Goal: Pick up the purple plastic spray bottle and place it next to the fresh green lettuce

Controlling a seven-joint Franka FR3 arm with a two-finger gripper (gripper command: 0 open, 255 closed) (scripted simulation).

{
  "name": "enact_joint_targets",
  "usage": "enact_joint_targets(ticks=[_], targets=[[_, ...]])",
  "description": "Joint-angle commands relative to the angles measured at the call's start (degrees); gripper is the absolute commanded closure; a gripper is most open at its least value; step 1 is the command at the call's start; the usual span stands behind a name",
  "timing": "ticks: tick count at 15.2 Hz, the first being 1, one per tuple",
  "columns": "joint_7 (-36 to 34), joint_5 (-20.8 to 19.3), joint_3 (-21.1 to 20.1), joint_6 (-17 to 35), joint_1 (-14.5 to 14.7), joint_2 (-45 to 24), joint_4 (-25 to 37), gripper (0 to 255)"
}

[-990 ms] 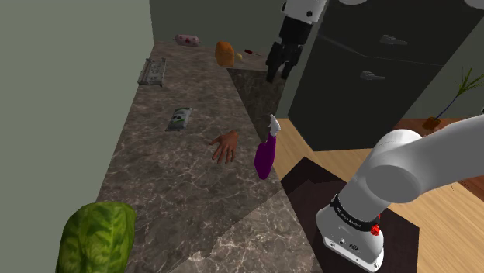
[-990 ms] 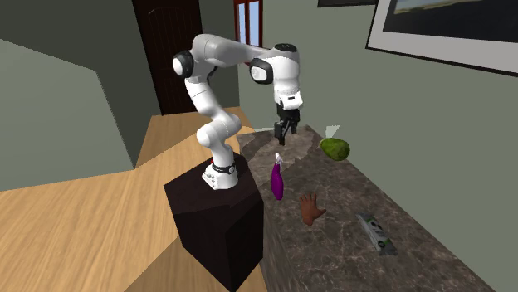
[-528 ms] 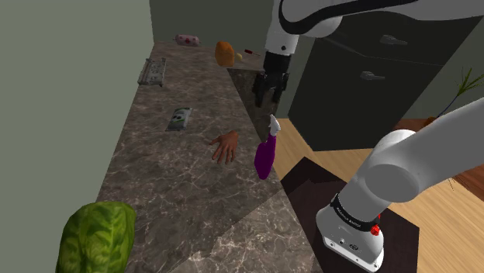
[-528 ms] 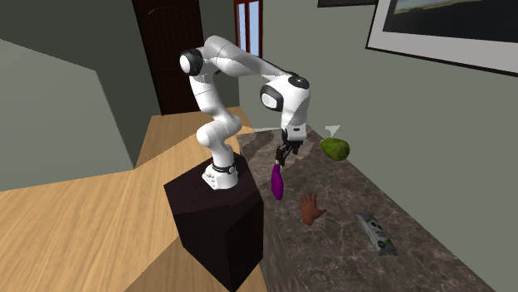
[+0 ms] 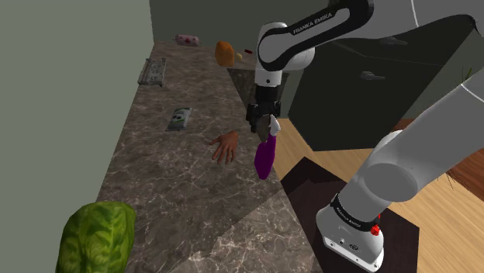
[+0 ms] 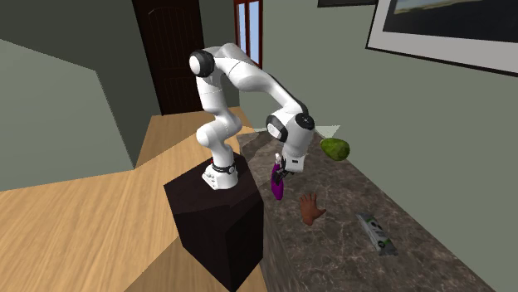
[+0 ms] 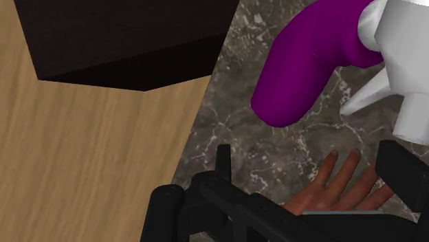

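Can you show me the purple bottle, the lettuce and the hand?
purple spray bottle point(image 5: 264, 159): shoulder view, its purple body.
lettuce point(image 5: 97, 236): shoulder view, its leafy middle.
hand point(image 5: 226, 146): shoulder view, its palm.

We note a brown hand model point(image 5: 225, 146) on the marbled tabletop point(image 5: 155, 178) just beside the gripper point(image 5: 262, 129), a greenish packet point(image 5: 179, 118) beyond.

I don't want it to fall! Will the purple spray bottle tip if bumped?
Likely yes: the spray bottle stands tall and narrow, so a nudge could topple it. It is close to the counter edge, so it might fall off. Its rounded body would probably roll.
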State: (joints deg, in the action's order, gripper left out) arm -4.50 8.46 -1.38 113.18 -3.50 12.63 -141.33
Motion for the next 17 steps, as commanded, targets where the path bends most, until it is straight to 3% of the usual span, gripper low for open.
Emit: enact_joint_targets(ticks=[1, 9, 16, 17], targets=[[-0.97, 0.42, -0.12, 1.35, -0.03, -3.07, -0.09, 0], [-0.58, 1.3, -0.6, 7.73, 0.47, -5.21, -4.29, 0], [-0.59, 1.3, -0.6, 7.72, 0.47, -5.21, -4.29, 0], [-0.59, 1.3, -0.6, 7.72, 0.47, -5.21, -4.29, 255]])
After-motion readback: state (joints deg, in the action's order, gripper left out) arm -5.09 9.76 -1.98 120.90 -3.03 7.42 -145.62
